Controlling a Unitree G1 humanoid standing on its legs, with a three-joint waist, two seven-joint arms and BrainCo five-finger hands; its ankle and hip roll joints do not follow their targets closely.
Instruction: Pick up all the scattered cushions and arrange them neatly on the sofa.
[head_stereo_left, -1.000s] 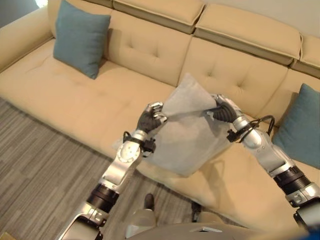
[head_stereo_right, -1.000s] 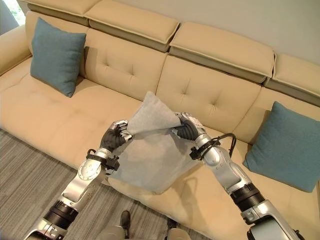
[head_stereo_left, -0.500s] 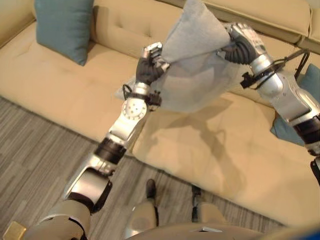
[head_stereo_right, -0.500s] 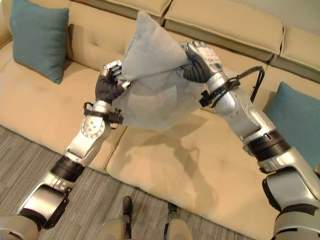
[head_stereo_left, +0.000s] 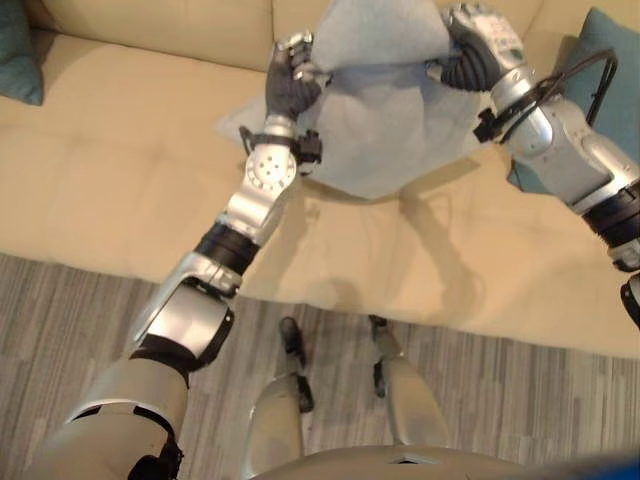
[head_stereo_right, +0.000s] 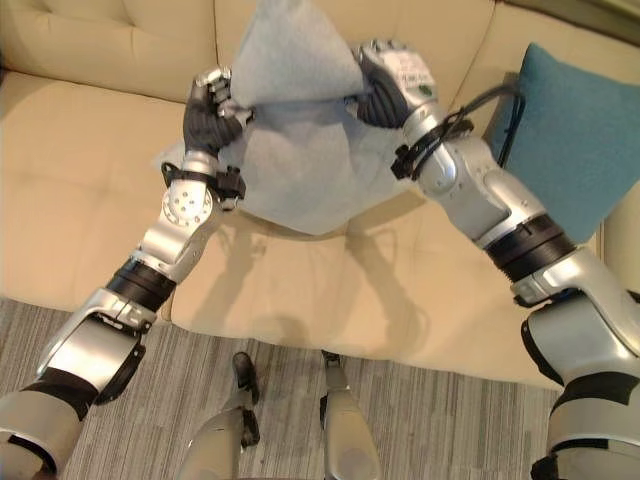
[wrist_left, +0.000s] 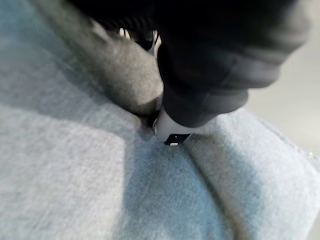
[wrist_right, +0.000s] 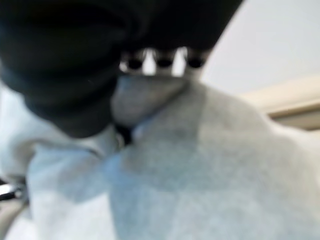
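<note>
Grey, soft square fabric cushion (head_stereo_right: 295, 150) hangs above the beige leather sofa (head_stereo_right: 90, 200) seat, pinched at its upper edge by the left hand (head_stereo_right: 208, 115) and right hand (head_stereo_right: 385, 85), fingers clamped on bunched cloth, which could slip and drop it.

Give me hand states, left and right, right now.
Left hand: shut on the grey cushion, gripping one side.
Right hand: shut on the same cushion, gripping its opposite side, held over the sofa.

Both arms reach forward, left hand (head_stereo_left: 291, 85) and right hand (head_stereo_left: 472, 52) fingers clenched.
</note>
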